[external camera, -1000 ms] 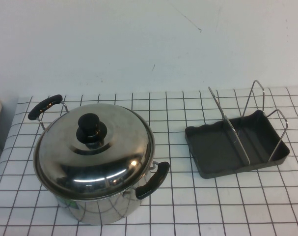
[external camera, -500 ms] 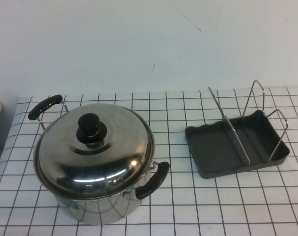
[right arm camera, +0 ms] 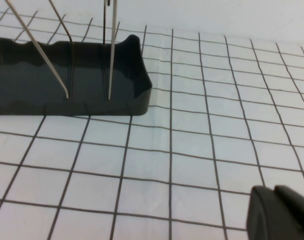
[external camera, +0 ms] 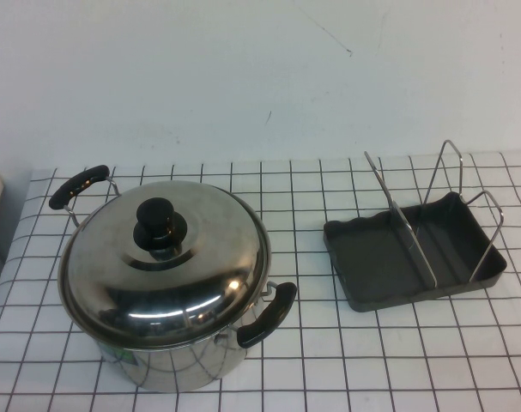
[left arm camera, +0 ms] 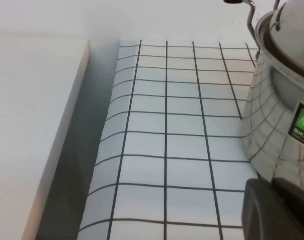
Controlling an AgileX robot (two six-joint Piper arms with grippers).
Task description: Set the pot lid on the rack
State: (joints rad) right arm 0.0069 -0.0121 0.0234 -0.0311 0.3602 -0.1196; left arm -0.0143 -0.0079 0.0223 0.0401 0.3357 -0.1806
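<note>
Only the wrist views show the grippers: left gripper (left arm camera: 278, 209), jaws together, beside the steel pot (left arm camera: 282, 110); right gripper (right arm camera: 281, 214), jaws together, near the dark grey wire-looped rack (right arm camera: 66, 80). The high view shows the domed shiny steel pot lid (external camera: 164, 256) on the pot, left of the rack.

Neither arm appears in the high view. The left gripper (left arm camera: 279, 207) shows only as a dark fingertip block at the edge of its own wrist view, well above the tabletop (left arm camera: 167, 150), jaws closed. The right gripper (right arm camera: 282, 215) shows likewise, also high up, jaws closed and holding nothing.
</note>
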